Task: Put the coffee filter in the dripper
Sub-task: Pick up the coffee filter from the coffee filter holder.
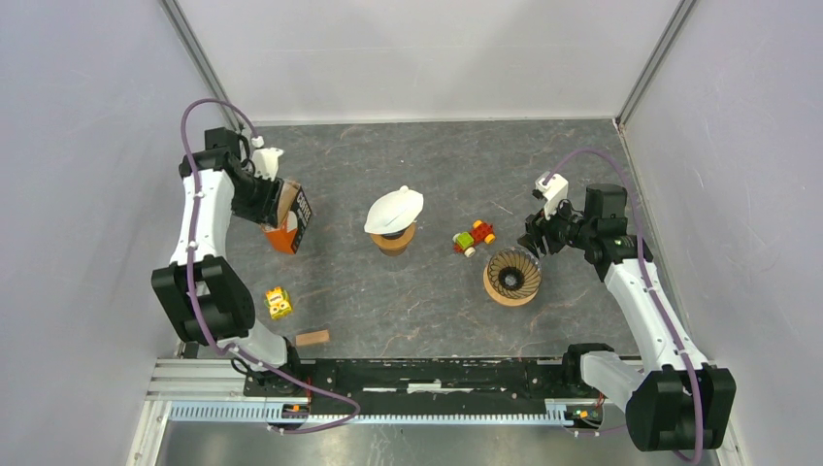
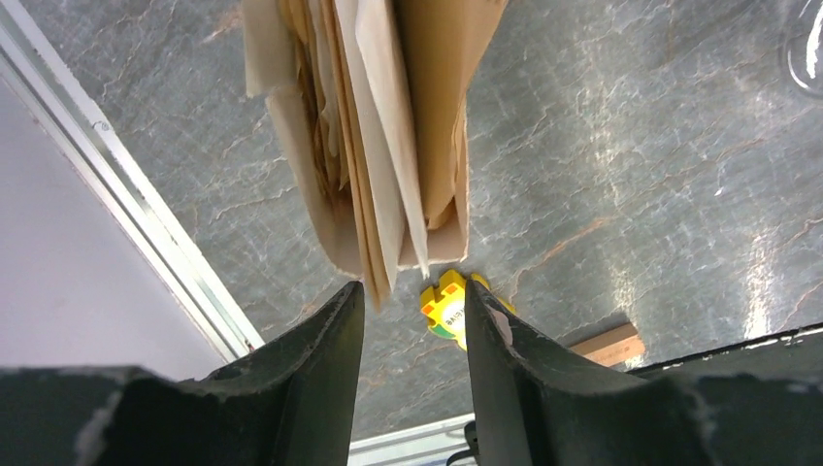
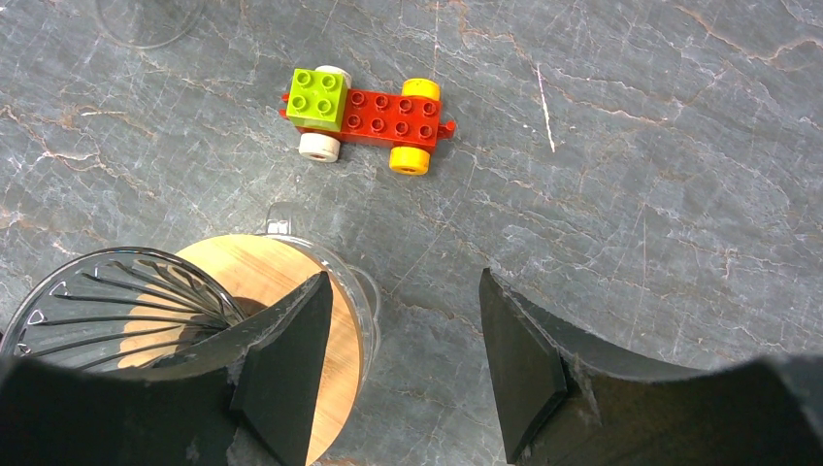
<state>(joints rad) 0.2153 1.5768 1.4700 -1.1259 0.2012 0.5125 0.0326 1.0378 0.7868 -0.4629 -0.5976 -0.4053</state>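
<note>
An orange box [image 1: 284, 233] holds a stack of brown paper coffee filters [image 2: 378, 126]. My left gripper [image 2: 412, 291] is open right at the stack's edge; the corner of the filters sits just by the left fingertip, not pinched. In the top view the left gripper [image 1: 267, 199] is over the box. A glass dripper with a wooden collar [image 1: 511, 277] stands right of centre. My right gripper [image 3: 403, 282] is open and empty, its left finger over the dripper's rim [image 3: 146, 311]. In the top view the right gripper [image 1: 536, 236] is just beyond the dripper.
A second wooden-collared dripper [image 1: 393, 238] with a white filter [image 1: 394, 209] on it stands mid-table. A brick toy car [image 3: 364, 116] lies between the drippers. A yellow toy block [image 2: 448, 306] and a wooden block [image 2: 607, 345] lie near the front left.
</note>
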